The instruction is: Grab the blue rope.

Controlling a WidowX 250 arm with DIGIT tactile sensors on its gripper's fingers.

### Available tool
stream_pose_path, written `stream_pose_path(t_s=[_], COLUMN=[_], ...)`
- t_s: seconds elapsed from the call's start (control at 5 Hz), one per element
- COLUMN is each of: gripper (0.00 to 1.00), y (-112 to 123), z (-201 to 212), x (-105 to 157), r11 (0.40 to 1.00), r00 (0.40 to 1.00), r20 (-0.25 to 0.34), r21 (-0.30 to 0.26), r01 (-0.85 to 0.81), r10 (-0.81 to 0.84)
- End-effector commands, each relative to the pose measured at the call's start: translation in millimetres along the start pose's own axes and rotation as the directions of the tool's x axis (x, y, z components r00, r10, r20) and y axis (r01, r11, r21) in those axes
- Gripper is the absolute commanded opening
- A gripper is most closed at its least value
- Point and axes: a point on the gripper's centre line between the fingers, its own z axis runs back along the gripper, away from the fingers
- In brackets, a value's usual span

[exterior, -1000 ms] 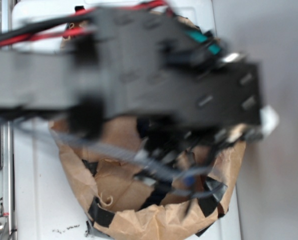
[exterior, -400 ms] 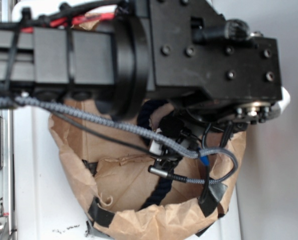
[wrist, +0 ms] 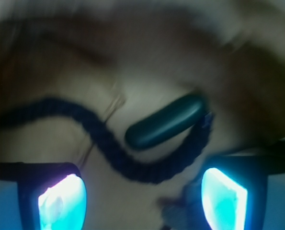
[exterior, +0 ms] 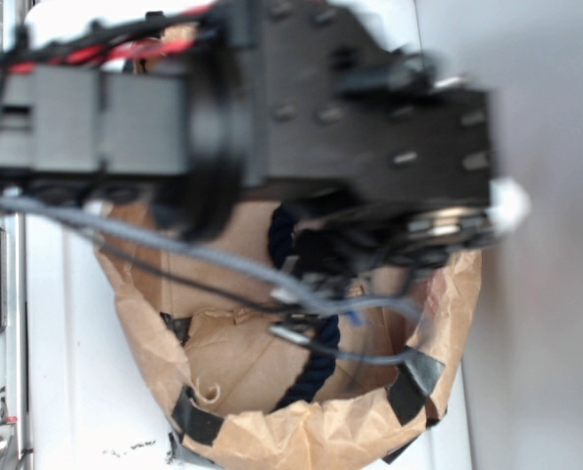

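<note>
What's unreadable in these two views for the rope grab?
- Exterior: the arm hides most of the blue rope and the pincer; motion blur on the arm and its cables.
- Wrist: the rope's left end runs off into dark blur; its right part passes behind the green capsule.
- Wrist: only the glowing fingertips show.

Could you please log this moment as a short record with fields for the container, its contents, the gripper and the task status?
container: brown paper bowl patched with black tape
contents: blue rope, curving in an S; dark green capsule beside the rope's bend
gripper: gripper open, its fingers either side of the rope's lower curve
arm: black, blurred, covers the bowl's upper part in the exterior view
status: rope not yet gripped
</note>
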Motion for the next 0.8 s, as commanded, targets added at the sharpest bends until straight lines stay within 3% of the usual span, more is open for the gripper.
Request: stream_pose_path(t_s=[0.0,0.6], gripper=[1.00,1.00], y=[-4.4,-44.7], z=[-9.8,-34.6], x=[-19.1,32.7], r11=[0.990,0.983], r00=[0.987,0.983], r20=[0.120,0.091], r21=[0.102,0.100], r01=[0.095,0.153], r10=[-0.107,-0.162])
